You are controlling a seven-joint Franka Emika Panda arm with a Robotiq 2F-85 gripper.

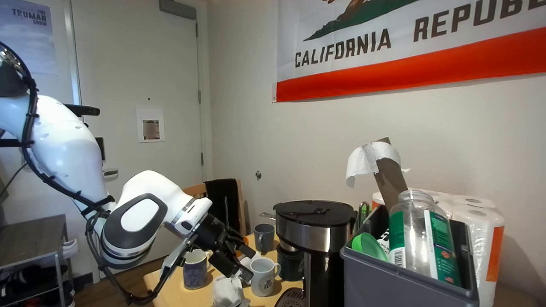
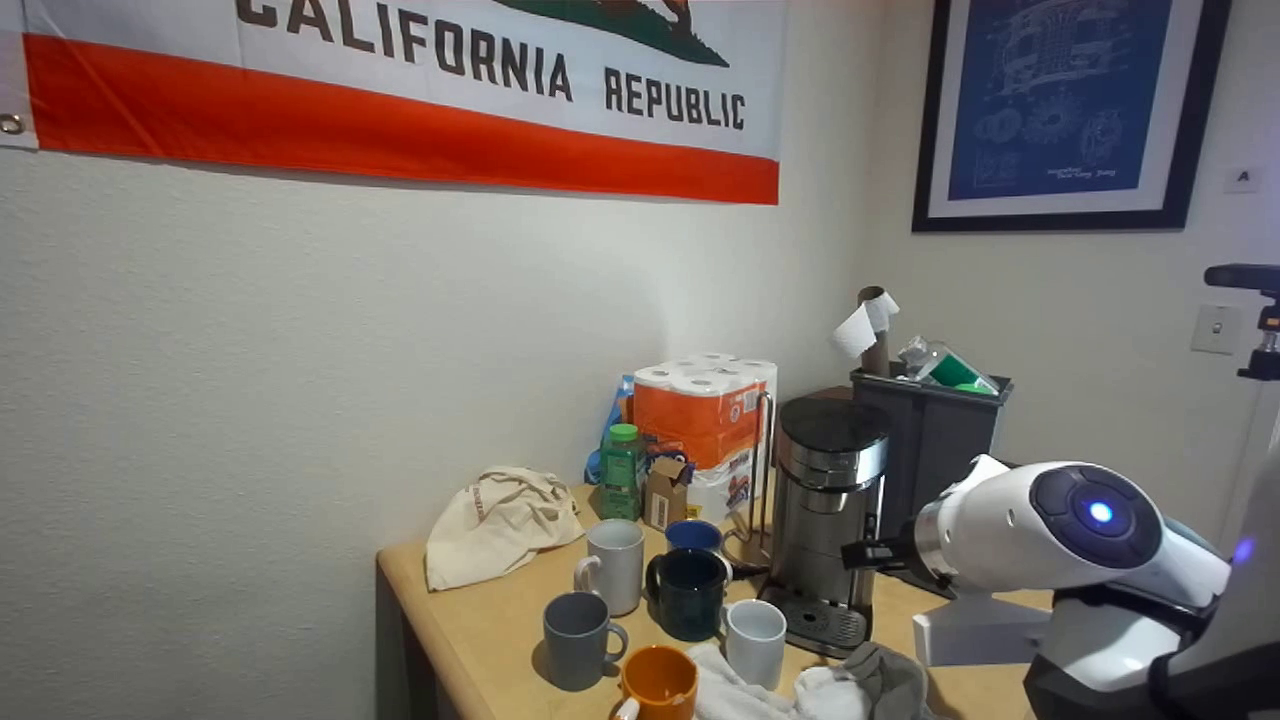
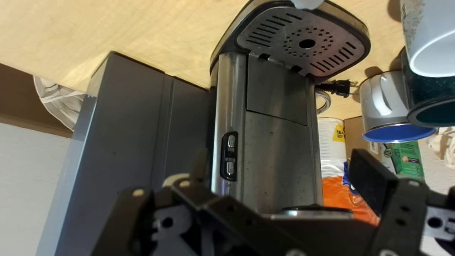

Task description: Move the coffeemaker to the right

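The robot hand [image 3: 284,167], spread wide apart and clamped on nothing, faces the coffeemaker [image 2: 815,520], which stands upright on the wooden counter [image 2: 495,635] between a dark gray bin [image 3: 135,135] and a group of mugs [image 2: 690,605]. The coffeemaker's tall, shiny body looks stiff, slick and fairly heavy, so taking it low on its sides, near the base, would likely slide it with less risk of tipping.

Pale wooden table [image 2: 480,620] beneath coffeemaker [image 2: 825,510], mugs [image 2: 688,600], cloths [image 2: 885,680], cream bag [image 2: 500,530] and grey bin [image 2: 925,445]
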